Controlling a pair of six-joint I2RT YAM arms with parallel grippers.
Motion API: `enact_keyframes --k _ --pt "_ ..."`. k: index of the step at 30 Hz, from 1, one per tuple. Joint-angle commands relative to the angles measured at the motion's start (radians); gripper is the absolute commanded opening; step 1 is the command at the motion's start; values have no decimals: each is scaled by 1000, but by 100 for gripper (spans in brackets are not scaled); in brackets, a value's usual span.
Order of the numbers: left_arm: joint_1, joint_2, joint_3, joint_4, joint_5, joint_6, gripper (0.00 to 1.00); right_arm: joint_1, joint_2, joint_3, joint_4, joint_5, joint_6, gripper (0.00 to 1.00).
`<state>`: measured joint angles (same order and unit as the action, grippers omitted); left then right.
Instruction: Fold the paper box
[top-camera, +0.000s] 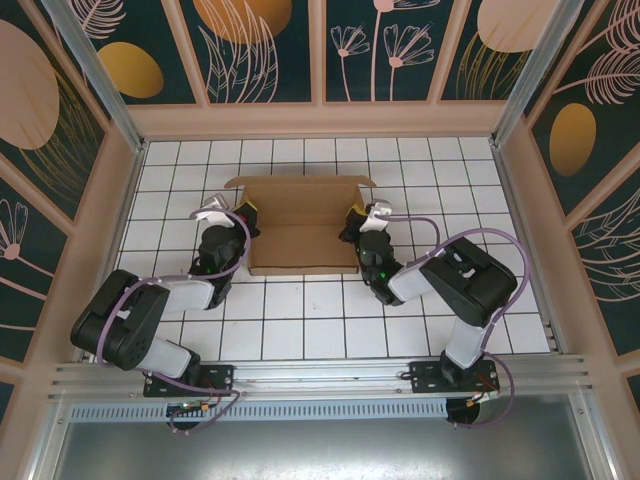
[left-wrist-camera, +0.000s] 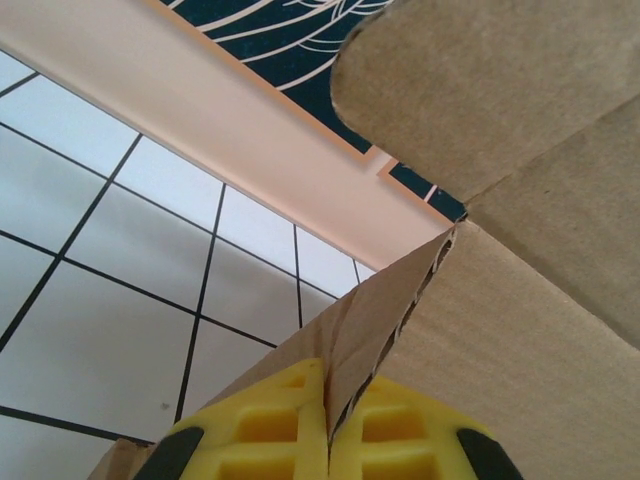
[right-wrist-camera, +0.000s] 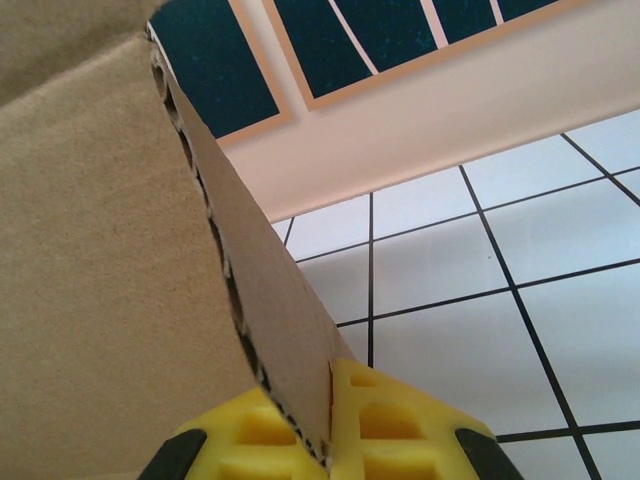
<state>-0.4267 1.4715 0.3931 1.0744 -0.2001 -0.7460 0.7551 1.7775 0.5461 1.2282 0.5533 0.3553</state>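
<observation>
The white tiled counter (top-camera: 320, 320) is filling the middle of the top view, and flower-painted walls (top-camera: 270, 40) are standing around it. The brown paper box (top-camera: 300, 225) is lying a little above the middle of the frame. Open tiles are showing on every side of it, with the widest bare room below it, toward the arm bases.

The left arm (top-camera: 150, 310) is bending up from the lower left and reaching to the box's left edge. The right arm (top-camera: 465, 280) is bending up from the lower right and reaching to the box's right edge. Both are leaning inward, facing each other across the box.

The left tool (top-camera: 246, 213) is pinching the left side of the box. The right tool (top-camera: 356, 215) is pinching the right side.

In the left wrist view, the left tool (left-wrist-camera: 328, 440) is closing its yellow fingers (left-wrist-camera: 270, 430) tight on a thin cardboard flap of the paper box (left-wrist-camera: 520, 330). A rounded tab is hanging at the upper right, cut off by the frame.

In the right wrist view, the right tool (right-wrist-camera: 328, 430) is squeezing a ridged cardboard edge of the paper box (right-wrist-camera: 100, 300). That cardboard is hiding the left half of the frame.
</observation>
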Motion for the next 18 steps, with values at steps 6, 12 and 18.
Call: enact_keyframes --k 6,12,18 --pt "-25 -49 -64 -261 97 -34 2 65 51 -90 -35 -31 56 0" --pt "-25 -78 -84 -292 98 -32 1 88 72 -167 100 -14 29 0" --pt "-26 -87 -112 -163 74 67 0 96 112 -183 310 10 -152 0"
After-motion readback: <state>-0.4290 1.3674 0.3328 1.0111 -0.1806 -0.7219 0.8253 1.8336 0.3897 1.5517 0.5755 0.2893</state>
